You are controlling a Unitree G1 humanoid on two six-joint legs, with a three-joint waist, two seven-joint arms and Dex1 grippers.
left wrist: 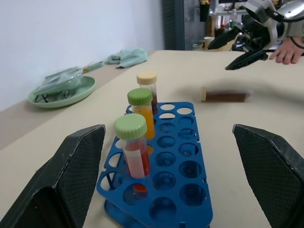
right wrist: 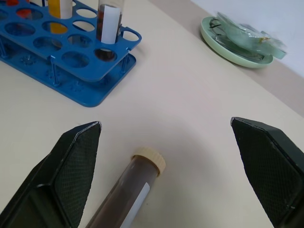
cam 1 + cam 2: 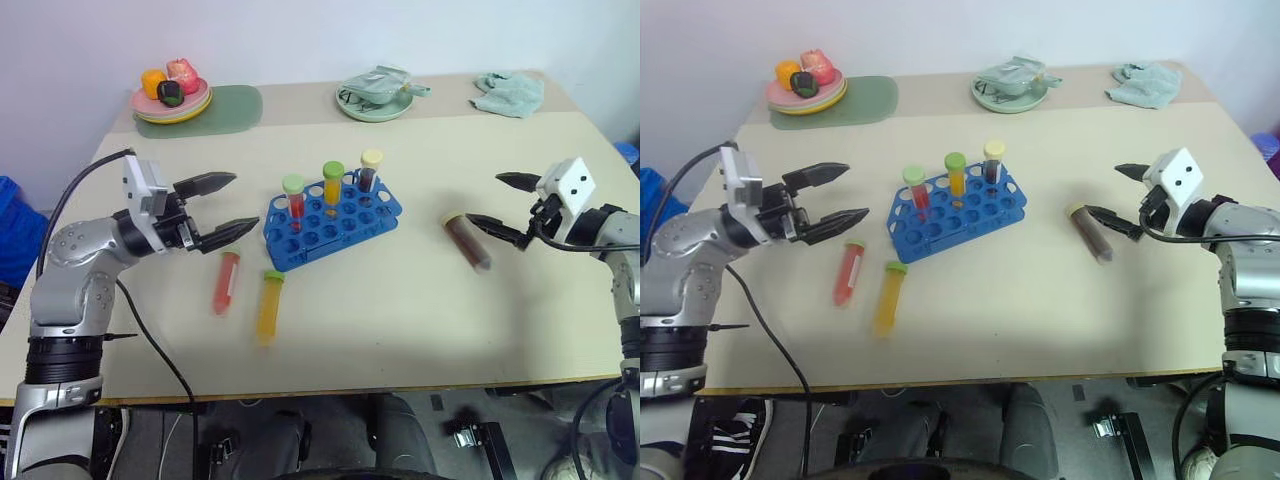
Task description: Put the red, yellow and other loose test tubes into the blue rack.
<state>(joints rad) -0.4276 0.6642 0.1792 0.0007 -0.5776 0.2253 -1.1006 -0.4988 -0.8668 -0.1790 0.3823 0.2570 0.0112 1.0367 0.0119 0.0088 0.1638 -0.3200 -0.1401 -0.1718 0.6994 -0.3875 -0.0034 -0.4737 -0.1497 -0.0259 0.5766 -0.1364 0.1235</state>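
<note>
yellow tube [image 3: 269, 306], red tube [image 3: 226, 281], blue rack [image 3: 332, 218]

Lab-style test bench: blue rack [image 3: 333, 221] with capped tubes, beige table [image 3: 400, 320]

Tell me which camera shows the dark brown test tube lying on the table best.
The right wrist view: the dark brown test tube lies close between the open fingers, cream cap clear. Both eye views and the left wrist view show it farther off.

beige table [image 3: 400, 330], pale wall [image 3: 300, 40] behind
</note>
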